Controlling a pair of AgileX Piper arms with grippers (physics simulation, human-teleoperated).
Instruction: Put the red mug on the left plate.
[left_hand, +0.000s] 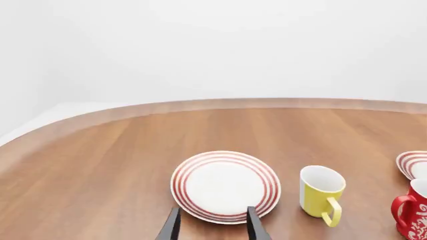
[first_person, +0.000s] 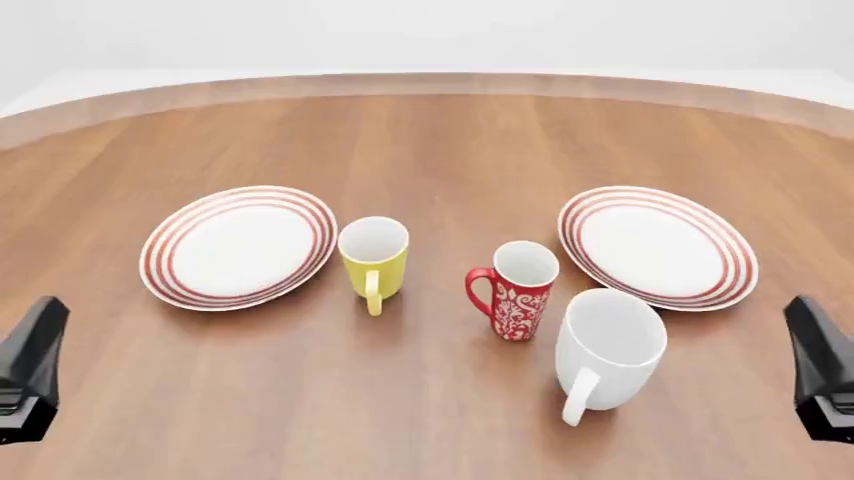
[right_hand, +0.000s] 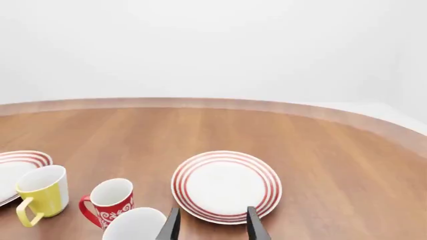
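Left gripper (left_hand: 213, 227) and right gripper (right_hand: 213, 225): each set of fingers is spread, grasping nothing, both low at the near table edge. Red mug (first_person: 514, 289) stands upright near the centre of the wooden table (first_person: 427, 140), handle toward 9 o'clock. Left plate (first_person: 239, 246) lies at its 9 o'clock, well apart, the yellow mug (first_person: 374, 260) between them. Right plate (first_person: 657, 247) lies at 3 o'clock; white mug (first_person: 607, 350) sits just beside the red mug at 5 o'clock.
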